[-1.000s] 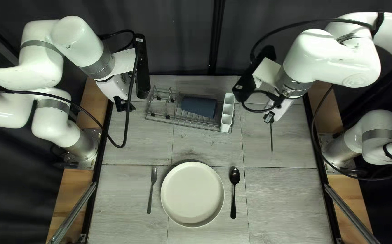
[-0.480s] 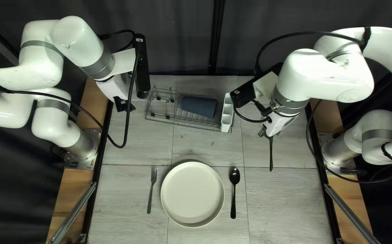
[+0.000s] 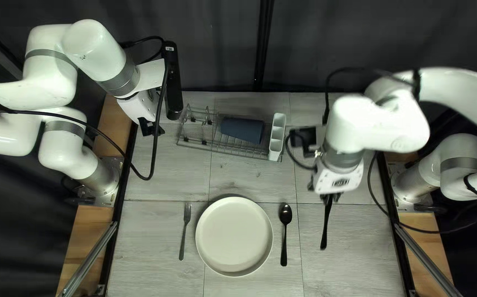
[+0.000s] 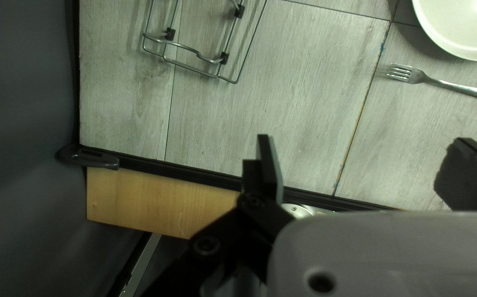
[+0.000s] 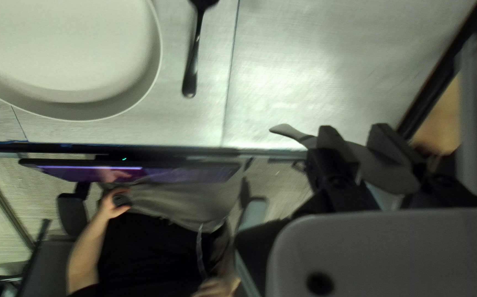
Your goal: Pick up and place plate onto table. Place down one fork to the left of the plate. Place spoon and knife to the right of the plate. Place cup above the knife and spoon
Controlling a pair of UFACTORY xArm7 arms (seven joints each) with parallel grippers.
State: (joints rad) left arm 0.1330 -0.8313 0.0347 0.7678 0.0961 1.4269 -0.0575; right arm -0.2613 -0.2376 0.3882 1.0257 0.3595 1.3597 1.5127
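The white plate (image 3: 234, 236) lies on the table, the fork (image 3: 185, 231) left of it and the black spoon (image 3: 285, 235) right of it. My right gripper (image 3: 331, 197) is beyond and right of the spoon, with the dark knife (image 3: 325, 228) reaching toward the near edge. The right wrist view has the gripper (image 5: 364, 154) shut on the knife (image 5: 293, 133). A dark blue cup (image 3: 242, 130) lies on its side in the rack. Over the table's far left is my left gripper (image 3: 151, 127); its wrist view shows the gripper (image 4: 366, 168) open and holding nothing.
The wire rack (image 3: 211, 144) stands at the far middle of the table, with a white divided holder (image 3: 277, 137) at its right end. Beyond the near edge, the right wrist view shows a monitor (image 5: 178, 172) and a seated person (image 5: 156, 242).
My right arm has swung toward the near edge, carrying the knife nearer to the spoon's level; more of the knife shows from above. The left arm, plate, fork, spoon and cup have stayed put.
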